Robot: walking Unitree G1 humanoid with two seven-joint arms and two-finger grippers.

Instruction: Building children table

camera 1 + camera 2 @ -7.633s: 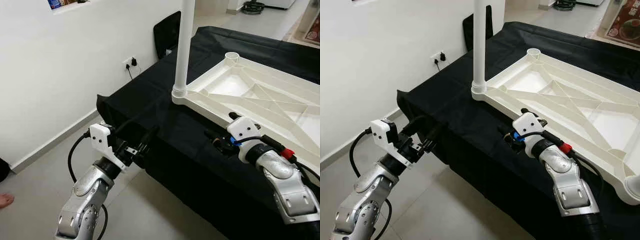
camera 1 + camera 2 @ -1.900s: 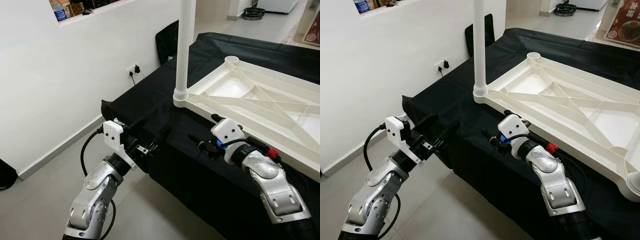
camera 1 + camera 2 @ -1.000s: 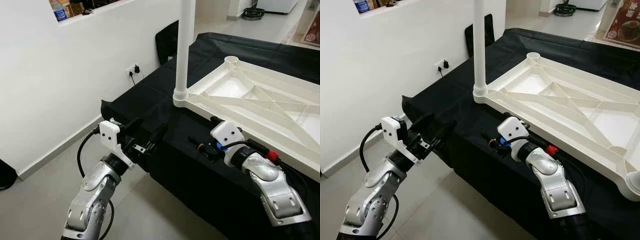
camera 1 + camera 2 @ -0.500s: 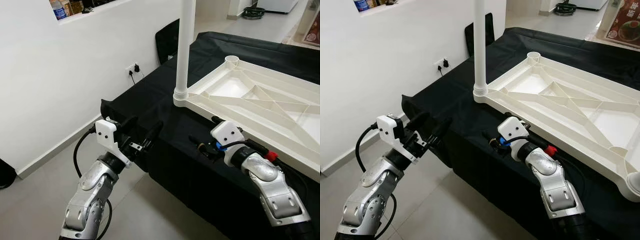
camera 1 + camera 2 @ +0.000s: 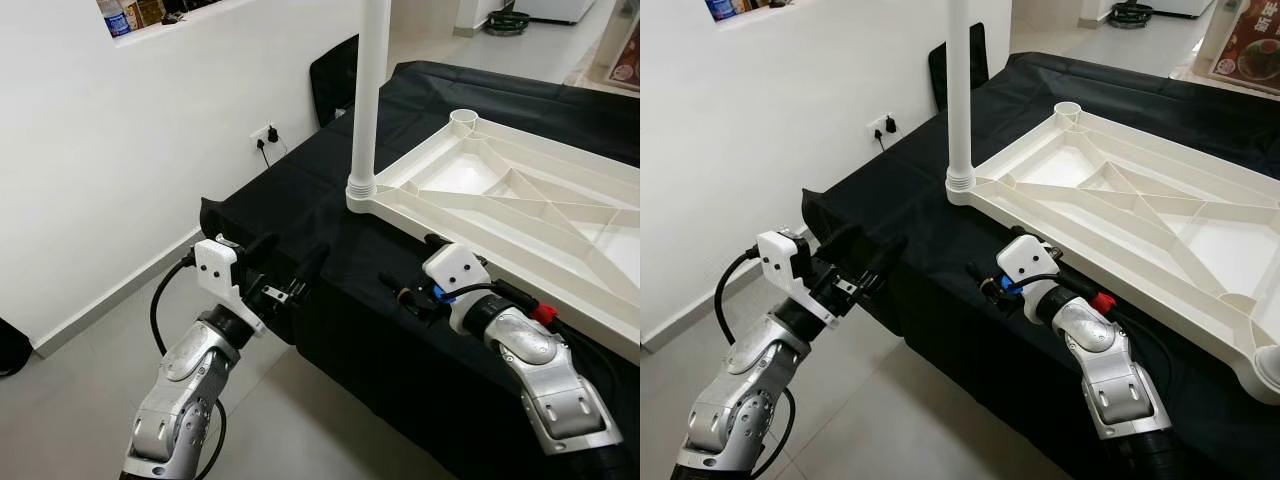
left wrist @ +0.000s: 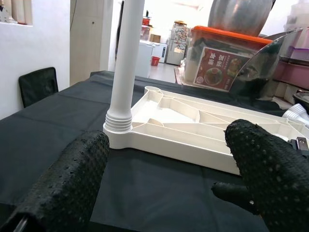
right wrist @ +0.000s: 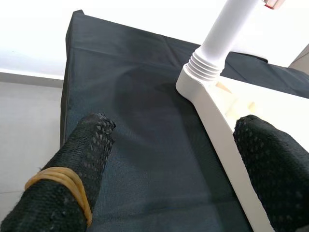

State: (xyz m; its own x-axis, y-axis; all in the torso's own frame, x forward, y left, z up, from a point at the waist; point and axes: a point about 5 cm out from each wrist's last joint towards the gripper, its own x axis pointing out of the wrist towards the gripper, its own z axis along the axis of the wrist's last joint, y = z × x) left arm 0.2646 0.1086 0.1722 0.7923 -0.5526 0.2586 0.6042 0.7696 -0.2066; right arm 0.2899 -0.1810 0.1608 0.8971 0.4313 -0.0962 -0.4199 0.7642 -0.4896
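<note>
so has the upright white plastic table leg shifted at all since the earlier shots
No. The upright white plastic table leg is still seated in the same corner socket of the upturned white tabletop; only the camera shifted.

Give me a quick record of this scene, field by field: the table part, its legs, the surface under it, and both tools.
table top: white table top, upside down, ribs showing
legs: white legs upright in corner sockets
surface: black cloth under the table top
left tool: open, empty, at the cloth's corner
right tool: open, empty, beside the table top's near edge

White leg's top cut off
</note>
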